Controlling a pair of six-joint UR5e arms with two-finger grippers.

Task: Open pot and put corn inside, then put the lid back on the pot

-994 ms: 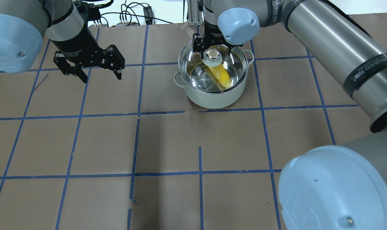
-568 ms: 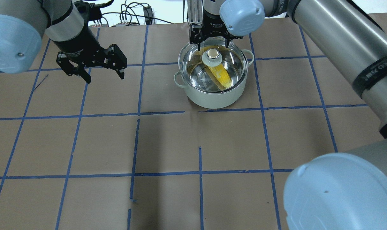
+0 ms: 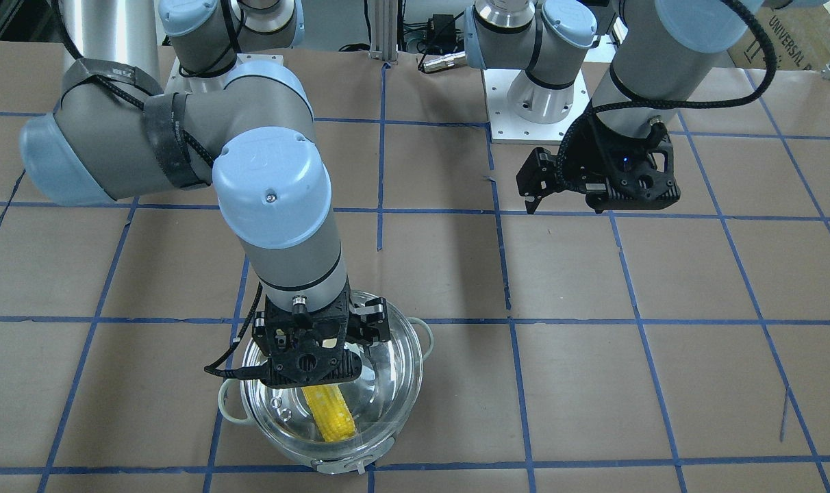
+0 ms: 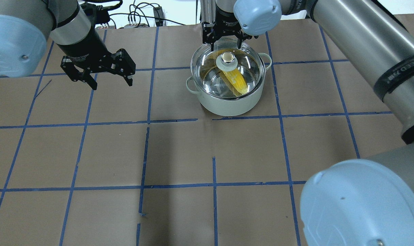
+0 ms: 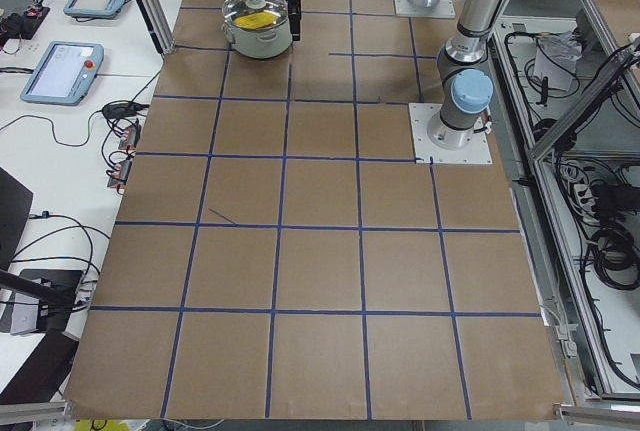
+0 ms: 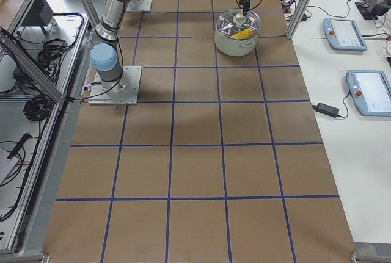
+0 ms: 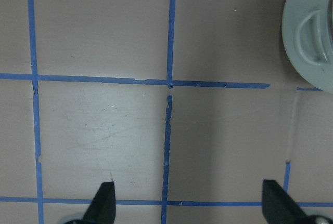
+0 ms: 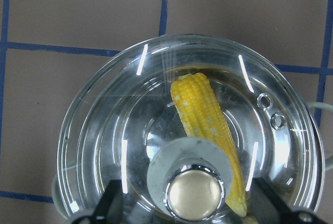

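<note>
Right gripper (image 4: pixel 225 46) lifted off round clear glass domed lid (image 4: pixel 249 66), jaws spread, empty | left gripper (image 4: pixel 110 83) likewise, upper left | vertical retreat seemed safest, sparing cream-topped knob (image 4: pixel 226 59)

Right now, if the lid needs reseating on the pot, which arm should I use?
Right. The right claw, open, hangs directly above the knob of the lid, over the pot holding the corn. The left claw, also open, hovers well off to the pot's side.
</note>
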